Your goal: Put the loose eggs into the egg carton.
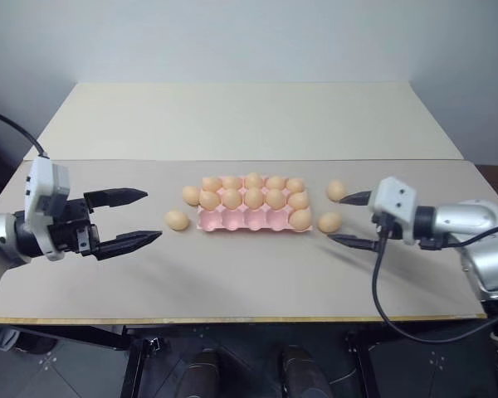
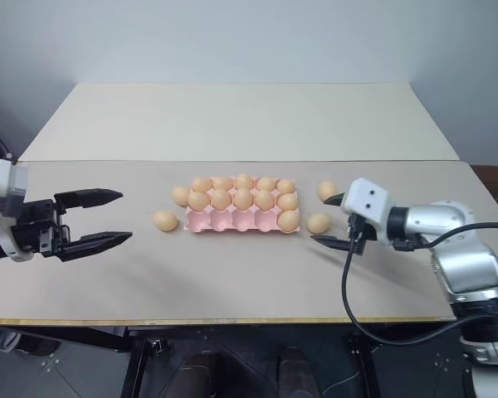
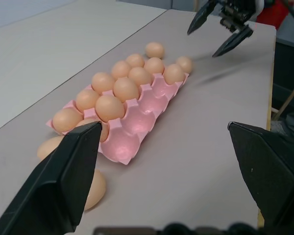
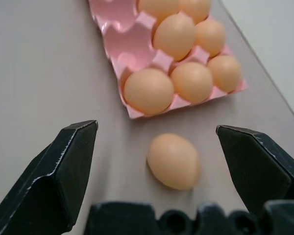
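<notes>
Pink and lidless, the egg carton is seen from the head views at the middle of the near table, with its two far rows filled and one egg in the near row's right-end cup; the other four near cups are bare. Four loose eggs are laid on the tabletop: two off the carton's left end and two off its right end. The left gripper is held above the table well to the left of the eggs, its black fingers spread apart and nothing between them. The right gripper is held just beside the right-hand eggs, fingers likewise apart and empty.

From the left wrist view, the carton's glossy moulded cups are shown lengthwise, a detail lost from above, and the right gripper is seen open past the far end.

From the right wrist view, one loose egg is framed between the spread fingers, near the carton's corner; its shell is seen as smooth, tan-orange and oval.
</notes>
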Available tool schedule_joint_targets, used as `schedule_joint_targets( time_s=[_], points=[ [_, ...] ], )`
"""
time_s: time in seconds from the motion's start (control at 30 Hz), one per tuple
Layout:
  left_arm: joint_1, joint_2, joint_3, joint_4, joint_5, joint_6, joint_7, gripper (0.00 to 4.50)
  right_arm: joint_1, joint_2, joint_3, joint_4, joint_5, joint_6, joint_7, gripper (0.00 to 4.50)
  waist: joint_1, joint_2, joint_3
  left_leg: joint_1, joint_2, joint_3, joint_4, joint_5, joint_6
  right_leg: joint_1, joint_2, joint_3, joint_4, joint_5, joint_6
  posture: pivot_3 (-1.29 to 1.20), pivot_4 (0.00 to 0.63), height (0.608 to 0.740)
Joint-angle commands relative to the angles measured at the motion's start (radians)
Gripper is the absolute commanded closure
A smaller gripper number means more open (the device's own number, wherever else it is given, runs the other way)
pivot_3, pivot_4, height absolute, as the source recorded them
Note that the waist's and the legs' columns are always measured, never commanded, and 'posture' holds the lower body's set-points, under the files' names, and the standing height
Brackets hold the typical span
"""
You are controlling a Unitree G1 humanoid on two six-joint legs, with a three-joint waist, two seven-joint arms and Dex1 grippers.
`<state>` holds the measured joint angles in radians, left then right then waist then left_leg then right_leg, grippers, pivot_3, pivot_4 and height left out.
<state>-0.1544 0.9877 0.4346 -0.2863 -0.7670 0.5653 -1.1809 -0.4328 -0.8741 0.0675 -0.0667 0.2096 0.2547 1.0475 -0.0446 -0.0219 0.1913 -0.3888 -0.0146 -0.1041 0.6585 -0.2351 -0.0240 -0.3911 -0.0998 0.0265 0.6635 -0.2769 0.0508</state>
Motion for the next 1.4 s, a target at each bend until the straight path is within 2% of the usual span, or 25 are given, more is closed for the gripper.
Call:
schedule_joint_targets(
  time_s=[0.03,0.27,0.37,0.53,0.6,0.73,0.87,0.97,1.03,1.1,1.33,1.4],
  points=[
    [-0.025,-0.002,-0.011,0.010,0.013,-0.036,-0.010,0.01,-0.060,0.030,0.060,0.095,-0.108,-0.114,-0.023,0.00,-0.001,0.000,0.000,0.000,0.000,0.000,0.000,0.000,0.000,0.000,0.000,0.001,0.000,0.000,0.000,0.00,0.150,0.740],
    [-0.037,-0.006,-0.024,0.019,0.020,-0.045,-0.016,0.01,-0.129,0.105,0.122,0.287,-0.169,-0.195,0.008,0.00,0.000,0.000,0.000,-0.001,0.000,0.000,0.000,0.000,0.000,-0.001,0.000,0.001,0.000,0.000,0.000,0.00,0.150,0.740],
    [-0.045,0.003,-0.031,0.024,0.018,-0.038,-0.024,0.00,-0.136,0.110,0.112,0.313,-0.170,-0.204,0.017,0.61,0.001,0.000,0.000,-0.001,0.000,0.000,0.000,0.000,0.000,-0.001,0.000,0.001,0.000,0.000,0.000,0.00,0.150,0.740],
    [-0.072,0.027,-0.049,0.061,0.027,-0.035,-0.058,0.00,-0.113,0.100,0.083,0.269,-0.155,-0.154,0.022,2.39,0.001,0.000,0.000,0.000,0.000,0.000,0.000,0.000,0.000,-0.001,0.001,0.001,0.001,0.000,0.000,0.00,0.150,0.740],
    [-0.092,0.030,-0.055,0.078,0.026,-0.033,-0.060,0.00,-0.103,0.101,0.073,0.261,-0.153,-0.138,0.013,2.66,0.001,0.000,0.000,0.000,0.000,0.001,0.000,0.000,0.000,-0.001,0.001,0.001,0.001,0.000,0.000,0.00,0.150,0.740],
    [-0.121,0.025,-0.067,0.086,0.024,-0.021,-0.055,0.00,-0.098,0.103,0.046,0.239,-0.150,-0.109,-0.022,2.66,0.001,0.000,0.000,0.000,0.000,0.000,0.000,0.000,0.000,-0.001,0.001,0.001,0.001,0.000,0.000,0.00,0.150,0.740],
    [-0.150,0.030,-0.069,0.106,0.024,-0.022,-0.062,0.00,-0.102,0.068,-0.027,0.069,-0.058,-0.006,0.010,2.66,0.000,0.000,0.000,-0.001,0.000,0.000,0.000,0.000,0.000,-0.002,0.001,0.002,0.001,0.000,0.000,0.00,0.150,0.740],
    [-0.160,0.031,-0.065,0.118,0.020,-0.017,-0.065,0.00,-0.140,0.088,-0.039,-0.017,0.005,0.061,0.017,2.66,-0.002,0.000,0.000,-0.001,0.001,0.001,0.000,0.000,0.000,-0.003,0.001,0.002,0.001,0.000,0.000,0.00,0.150,0.740],
    [-0.162,0.030,-0.069,0.121,0.026,-0.020,-0.066,0.00,-0.190,0.130,-0.013,-0.036,0.021,0.081,0.008,2.66,-0.004,0.000,0.000,0.000,0.001,0.001,0.000,0.000,0.000,-0.002,0.002,0.002,0.001,0.000,0.000,0.00,0.150,0.740],
    [-0.163,0.027,-0.069,0.115,0.023,-0.017,-0.060,0.00,-0.256,0.219,0.045,-0.016,0.010,0.101,-0.021,2.66,-0.009,0.000,0.000,0.000,0.003,0.002,0.000,0.000,0.000,-0.002,0.003,0.003,0.001,0.000,-0.001,0.00,0.150,0.740],
    [-0.136,0.041,-0.040,0.104,0.013,-0.001,-0.057,0.00,-0.331,0.420,0.239,0.149,-0.198,0.056,-0.184,2.66,-0.003,0.000,0.000,-0.005,0.007,0.003,0.000,0.000,-0.001,-0.011,0.008,0.005,0.003,0.002,-0.003,0.00,0.150,0.740],
    [-0.133,0.047,-0.023,0.099,0.001,0.011,-0.050,0.00,-0.350,0.463,0.249,0.176,-0.228,0.100,-0.240,2.66,-0.001,0.000,0.000,-0.009,0.006,0.004,0.001,0.002,-0.003,-0.016,0.008,0.006,0.004,0.002,-0.003,0.00,0.150,0.740]
  ],
)
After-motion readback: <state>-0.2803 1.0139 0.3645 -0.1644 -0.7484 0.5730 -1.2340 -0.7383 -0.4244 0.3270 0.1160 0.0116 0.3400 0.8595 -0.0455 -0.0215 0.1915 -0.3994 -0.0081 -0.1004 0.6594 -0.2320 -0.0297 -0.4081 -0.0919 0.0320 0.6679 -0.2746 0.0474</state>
